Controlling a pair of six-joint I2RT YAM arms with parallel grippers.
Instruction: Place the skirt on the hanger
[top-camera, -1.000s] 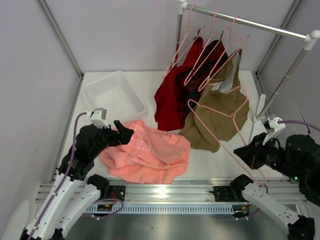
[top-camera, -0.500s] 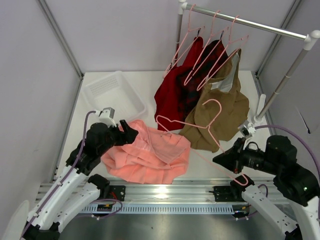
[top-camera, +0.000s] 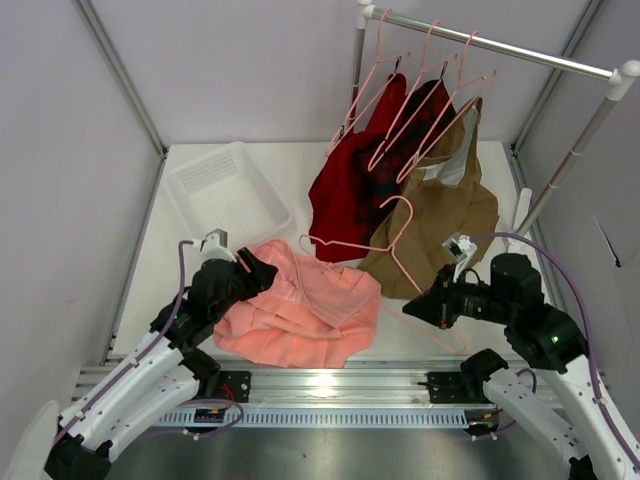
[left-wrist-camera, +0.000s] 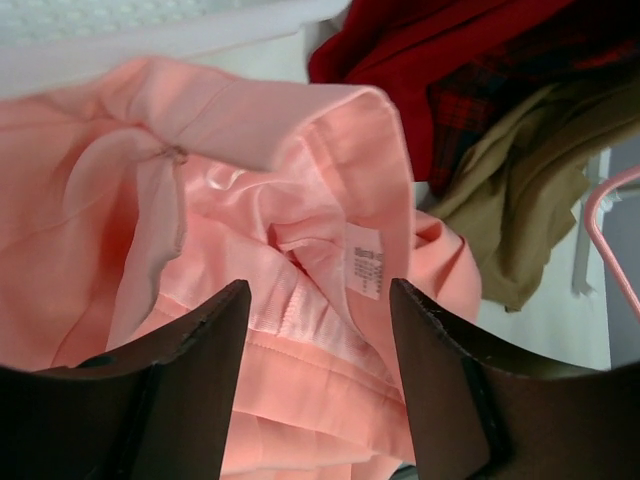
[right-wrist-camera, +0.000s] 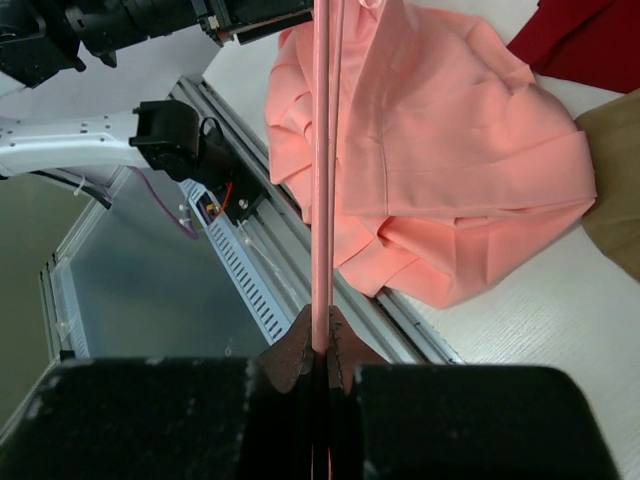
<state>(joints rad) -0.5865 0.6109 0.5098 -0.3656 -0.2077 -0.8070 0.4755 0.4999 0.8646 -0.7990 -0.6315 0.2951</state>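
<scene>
The salmon-pink skirt (top-camera: 300, 310) lies crumpled on the table at front left, its waistband and white label facing up in the left wrist view (left-wrist-camera: 200, 150). My left gripper (top-camera: 262, 270) is at the skirt's left top edge. Its jaws stand apart (left-wrist-camera: 318, 290) above a fold of waistband, with nothing between the fingers yet. My right gripper (top-camera: 415, 310) is shut on a sloping shoulder of the thin pale-pink hanger (top-camera: 345, 243). The hanger is held in the air above the skirt's right side with its hook pointing back. Seen from the right wrist, the hanger (right-wrist-camera: 322, 150) runs straight out of the pinched fingertips (right-wrist-camera: 320, 340).
A white plastic bin (top-camera: 225, 190) sits at the back left. The silver rail (top-camera: 490, 45) at the back right carries a dark red garment (top-camera: 350, 190) and a tan-brown garment (top-camera: 440, 230) on pink hangers. The arms' metal mounting rail (top-camera: 320, 385) runs along the near edge.
My right arm has swung the hanger left, from the table's right side to over the skirt's edge. My left gripper has dropped toward the skirt and its jaws have narrowed.
</scene>
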